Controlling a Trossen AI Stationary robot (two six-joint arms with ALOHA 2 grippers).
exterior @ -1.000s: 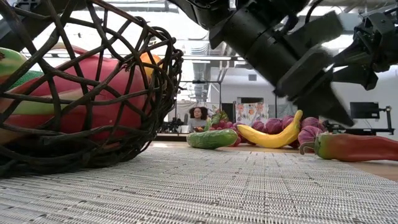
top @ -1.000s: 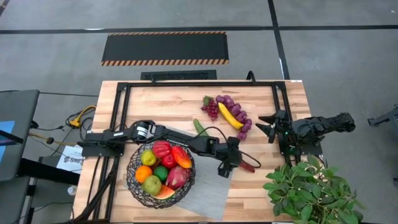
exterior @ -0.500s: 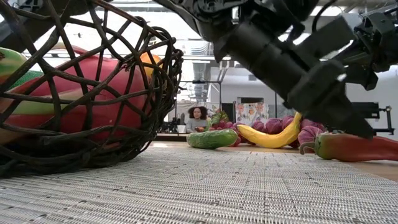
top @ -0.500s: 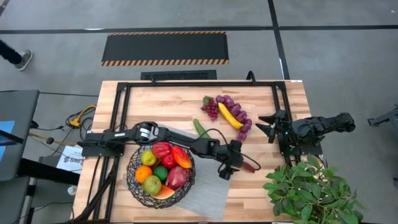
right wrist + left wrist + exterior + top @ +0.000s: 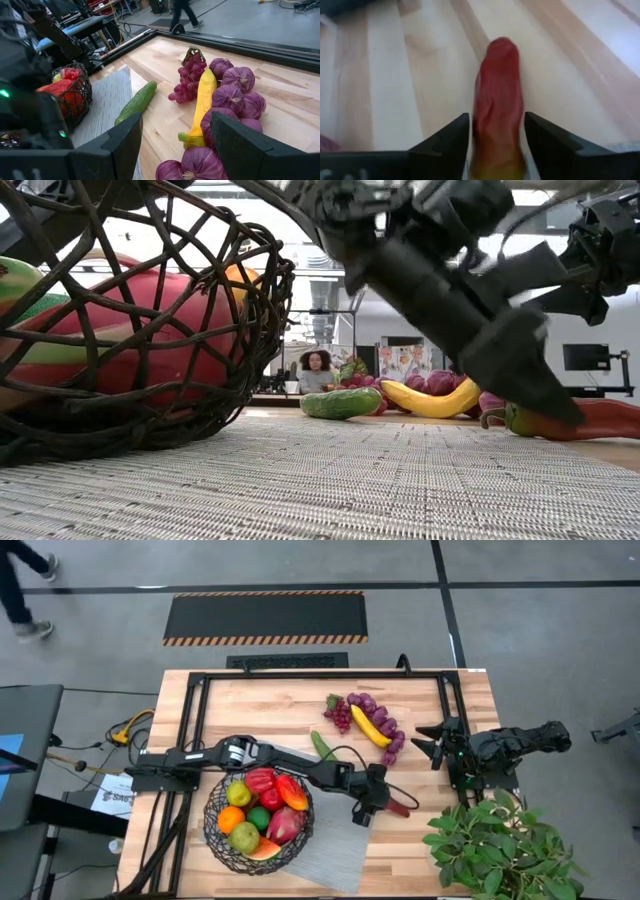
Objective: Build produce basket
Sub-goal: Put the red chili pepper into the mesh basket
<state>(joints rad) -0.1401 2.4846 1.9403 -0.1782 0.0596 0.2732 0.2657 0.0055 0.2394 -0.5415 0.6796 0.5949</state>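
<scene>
Looks like a robotics lab or workshop, not anyone's kitchen. There's a wooden table [image 5: 270,700] on a bare concrete floor [image 5: 540,610], and a black mat with hazard stripes [image 5: 265,617] sits in the upper middle of the overhead shot. A person [image 5: 22,588] walks by at upper left, another person [image 5: 318,370] sits among shelves and screens in the background.

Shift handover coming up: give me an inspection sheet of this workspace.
Surface: wooden table, grey mat under the basket.
Job's things: basket holding fruit; red pepper, cucumber, banana, grapes, purple onions outside it.
Clutter: leafy plant.
Hands: left hand straddles the red pepper, not clamped; right hand open, waiting at the table's right edge.
Cables: orange cable off the left edge.
Surroundings: person walking past.
</scene>
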